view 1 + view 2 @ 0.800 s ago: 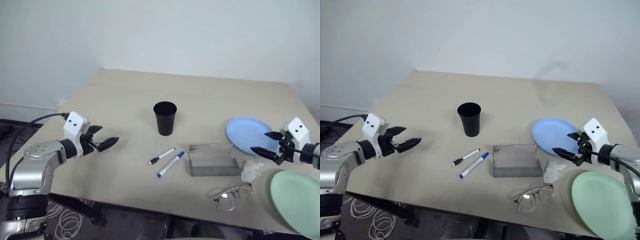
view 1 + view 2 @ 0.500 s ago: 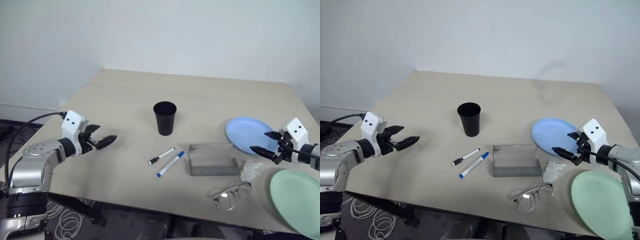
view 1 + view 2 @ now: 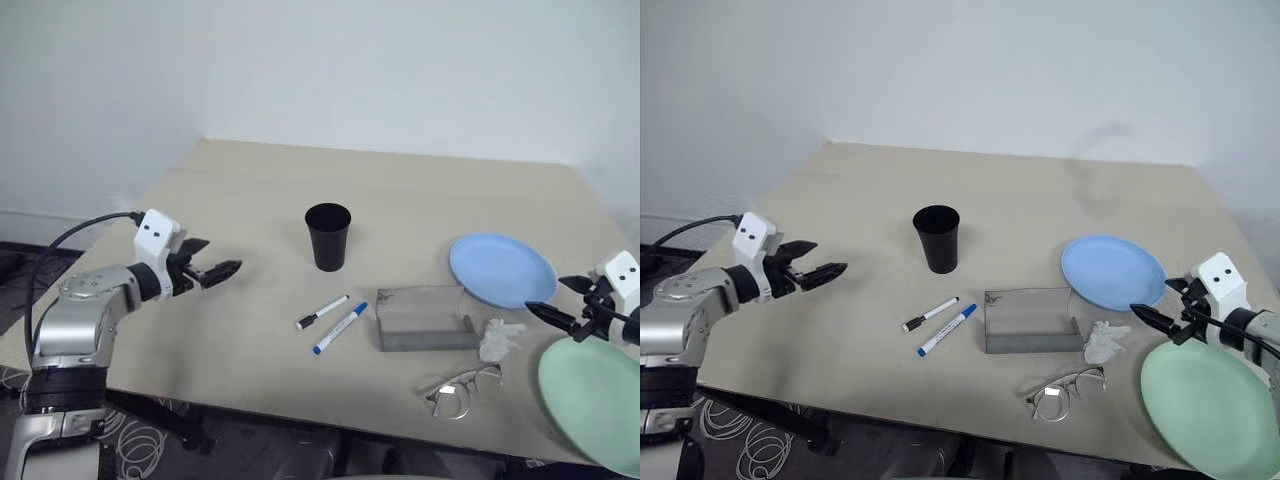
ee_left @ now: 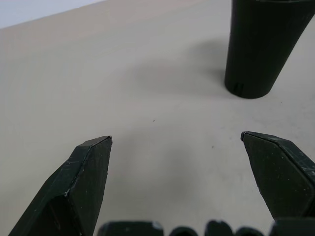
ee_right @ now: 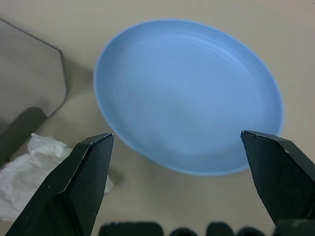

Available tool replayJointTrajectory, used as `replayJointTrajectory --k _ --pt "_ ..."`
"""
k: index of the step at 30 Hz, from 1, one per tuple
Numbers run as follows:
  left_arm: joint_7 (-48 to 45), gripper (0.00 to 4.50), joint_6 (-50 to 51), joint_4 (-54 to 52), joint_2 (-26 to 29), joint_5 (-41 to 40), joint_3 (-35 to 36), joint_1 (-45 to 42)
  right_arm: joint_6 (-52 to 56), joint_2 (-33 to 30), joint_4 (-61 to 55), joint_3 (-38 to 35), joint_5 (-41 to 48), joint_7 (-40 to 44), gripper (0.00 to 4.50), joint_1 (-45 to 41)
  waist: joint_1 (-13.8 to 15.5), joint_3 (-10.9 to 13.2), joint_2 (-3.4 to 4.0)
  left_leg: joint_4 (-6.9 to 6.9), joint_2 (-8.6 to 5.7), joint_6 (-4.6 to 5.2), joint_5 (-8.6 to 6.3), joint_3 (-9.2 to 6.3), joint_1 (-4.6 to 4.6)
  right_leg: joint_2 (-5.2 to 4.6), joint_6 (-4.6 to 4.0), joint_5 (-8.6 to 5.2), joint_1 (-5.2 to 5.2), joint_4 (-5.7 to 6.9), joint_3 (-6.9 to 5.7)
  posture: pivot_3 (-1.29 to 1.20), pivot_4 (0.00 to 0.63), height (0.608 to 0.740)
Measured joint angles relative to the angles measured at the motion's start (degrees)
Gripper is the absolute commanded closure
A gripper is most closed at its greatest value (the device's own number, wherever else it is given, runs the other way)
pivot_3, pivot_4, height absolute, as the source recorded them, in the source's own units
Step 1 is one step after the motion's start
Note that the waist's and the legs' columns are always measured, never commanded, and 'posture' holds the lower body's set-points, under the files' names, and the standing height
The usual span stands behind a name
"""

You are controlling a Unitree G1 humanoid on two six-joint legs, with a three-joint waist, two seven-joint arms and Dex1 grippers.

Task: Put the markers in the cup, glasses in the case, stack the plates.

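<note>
The black cup stands upright mid-table. In front of it lie two markers, one black-capped and one blue-capped. Right of them sits the grey case, and the wire-framed glasses rest near the front edge. The light blue plate lies at the right and the mint green plate at the front right corner. My left gripper hovers open over the table's left side, pointing toward the cup. My right gripper is open between the two plates, facing the blue plate.
A crumpled white tissue lies between the case and the green plate, close to the right gripper. The beige table meets a white wall at the back. Cables lie on the floor at the front left.
The right gripper has drawn back to the right, off the blue plate's edge toward the green plate. The left gripper has shifted only slightly. Both stay open.
</note>
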Motion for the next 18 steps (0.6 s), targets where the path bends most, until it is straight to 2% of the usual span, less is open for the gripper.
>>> replayJointTrajectory --k 11,18 --pt "-1.9 0.04 -0.5 -1.4 -0.9 -0.1 -1.5 -2.5 -5.0 -5.7 20.3 -6.7 -1.9 0.0 0.00 1.7 0.0 0.0 0.07 0.01 0.00 0.00 0.00 0.02 0.00 -0.03 -0.09 0.05 0.03 0.00 -0.05 0.00 0.000 0.722" --pt "-2.8 0.04 -0.5 -1.5 -2.0 -0.3 -3.3 -4.4 -7.3 -6.9 34.8 -9.1 -1.7 2.4 0.00 4.2 -0.3 -0.2 0.22 0.02 0.00 0.00 0.00 0.02 0.05 -0.02 0.04 -0.02 0.05 0.00 -0.01 0.00 0.000 0.722"
